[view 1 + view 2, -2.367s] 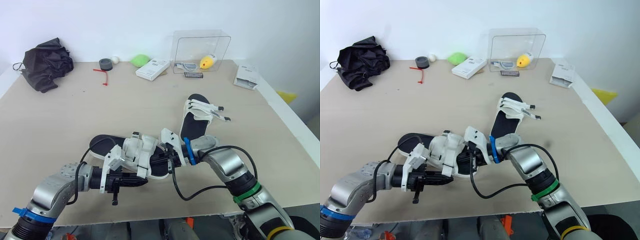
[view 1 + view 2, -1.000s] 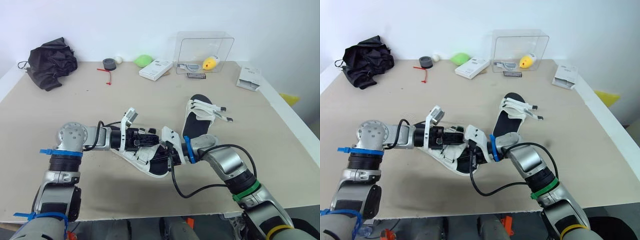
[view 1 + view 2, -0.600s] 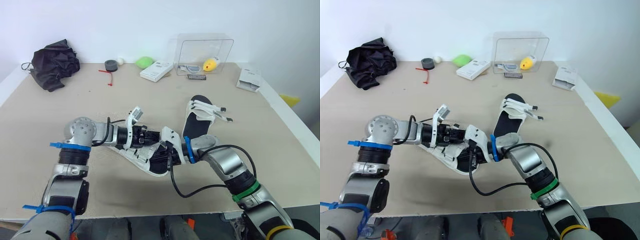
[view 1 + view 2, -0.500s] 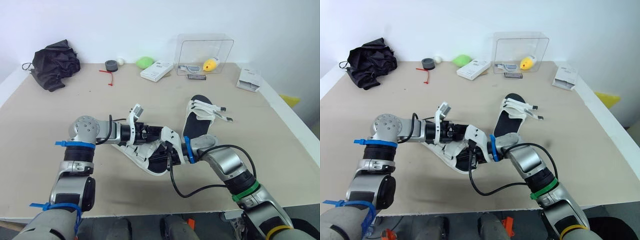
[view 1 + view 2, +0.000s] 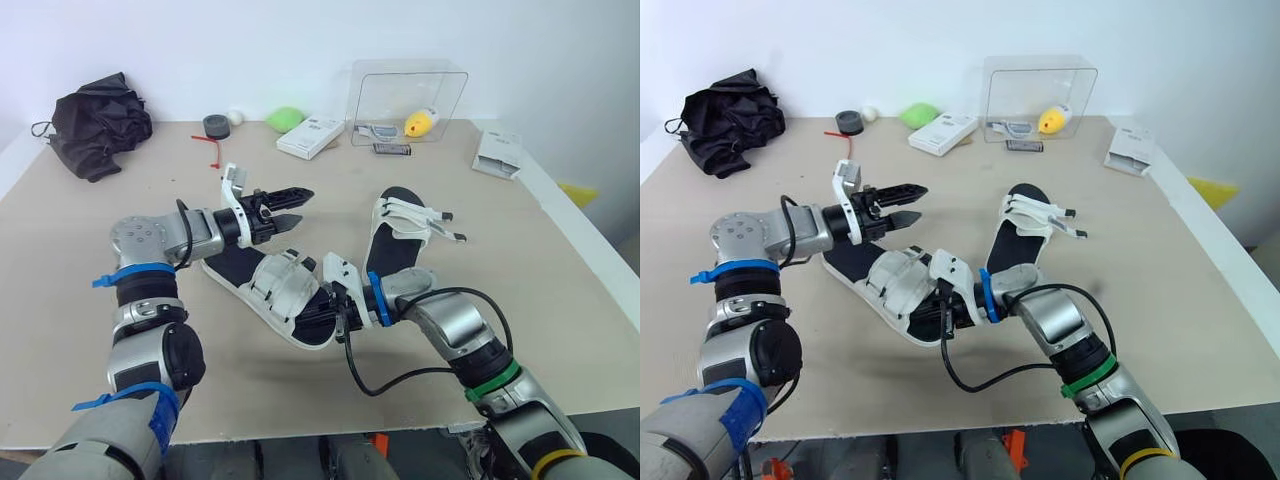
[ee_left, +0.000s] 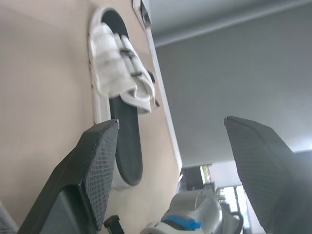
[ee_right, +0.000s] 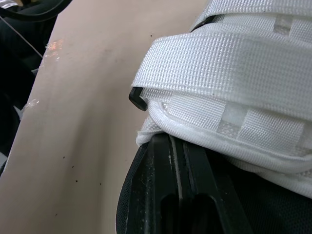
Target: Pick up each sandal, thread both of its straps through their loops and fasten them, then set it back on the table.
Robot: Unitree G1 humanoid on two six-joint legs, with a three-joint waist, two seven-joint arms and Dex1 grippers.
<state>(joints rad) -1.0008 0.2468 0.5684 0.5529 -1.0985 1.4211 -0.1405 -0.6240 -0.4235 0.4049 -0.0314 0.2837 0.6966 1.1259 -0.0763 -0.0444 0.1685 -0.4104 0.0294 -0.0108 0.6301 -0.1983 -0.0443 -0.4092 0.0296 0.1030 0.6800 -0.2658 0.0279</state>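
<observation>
Two sandals lie on the table (image 5: 520, 285). In the head views the left gripper (image 5: 298, 203) hovers above the near sandal (image 5: 232, 264), its fingers spread and empty. They point toward the far sandal (image 5: 392, 252), which lies ahead of them and lower. The near sandal sits below those fingers, its long axis running from under the left gripper to the right gripper (image 5: 322, 318), which meets its end. Its straps (image 5: 280, 285) look wrapped across; the far sandal's stick out loose, so that one is probably next. It lies just beside the right forearm, nearer that arm.

In the left wrist view the fingers (image 6: 97, 165) stand wide apart, with the far sandal beyond them.

In the right wrist view the fingers (image 7: 161, 185) are pressed together under the straps, over the near sandal's insole.
</observation>
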